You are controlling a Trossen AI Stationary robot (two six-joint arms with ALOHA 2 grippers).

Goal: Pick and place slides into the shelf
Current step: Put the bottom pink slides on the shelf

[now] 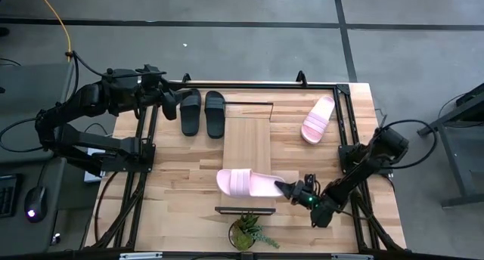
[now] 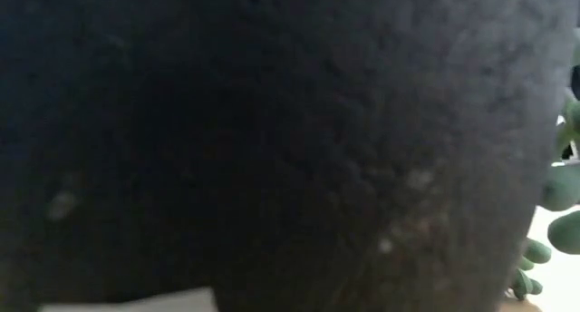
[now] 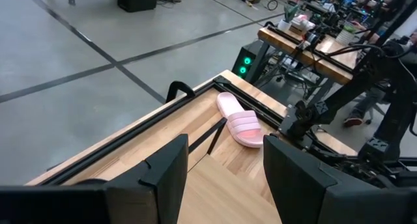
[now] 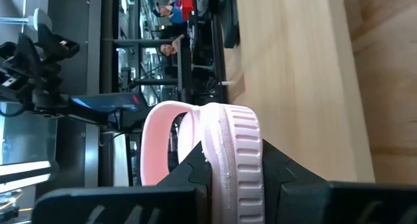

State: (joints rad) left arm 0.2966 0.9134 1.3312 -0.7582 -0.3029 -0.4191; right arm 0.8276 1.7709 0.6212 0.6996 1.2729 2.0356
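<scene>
Placement needs care: the right gripper (image 1: 290, 190), clamped on a pink slide's (image 1: 246, 183) heel, should settle it squarely on the shelf (image 1: 247, 143). The left gripper (image 1: 168, 101) waits apart near the black slides (image 1: 202, 112).

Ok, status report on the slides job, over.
Right gripper shut on pink slide, over shelf near end. Left gripper open, beside black slides. Other pink slide on table. Nothing blocking.
</scene>
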